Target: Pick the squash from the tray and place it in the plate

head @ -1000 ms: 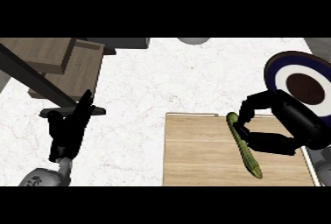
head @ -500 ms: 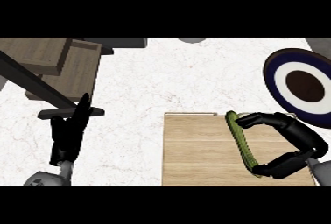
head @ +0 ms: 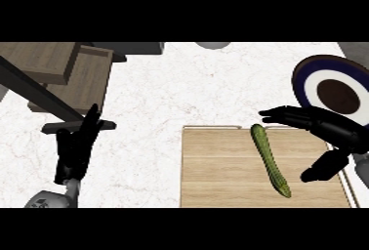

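On the surface: a white marbled surface (head: 166, 102) carries a wooden tray (head: 216, 171) at lower right and a plate (head: 317, 78) at the right edge.
Tray: pale wood with a light rim, reaching the lower edge of the view.
Squash: the long, thin green squash (head: 269, 159) lies flat on the tray, right of its middle, one end near the tray's far rim and the other slanting toward the lower right.
Plate: dark blue rim, white ring, dark brown centre; it lies beyond the tray's far right corner, partly cut off by the view's edge.
Right hand: the right hand (head: 324, 128) is over the tray's right part, just right of the squash, spread wide; its fingers (head: 284, 116) point left above the squash's far end, and the thumb (head: 320, 168) hangs apart beside its near half. Whether any of it touches the squash cannot be told.
Left hand: the left hand (head: 75, 151) shows at lower left over bare surface, fingers straight and together, pointing away, well apart from the tray.
Upper left: wooden boards (head: 65, 68) and a dark bar (head: 36, 93) running across them.
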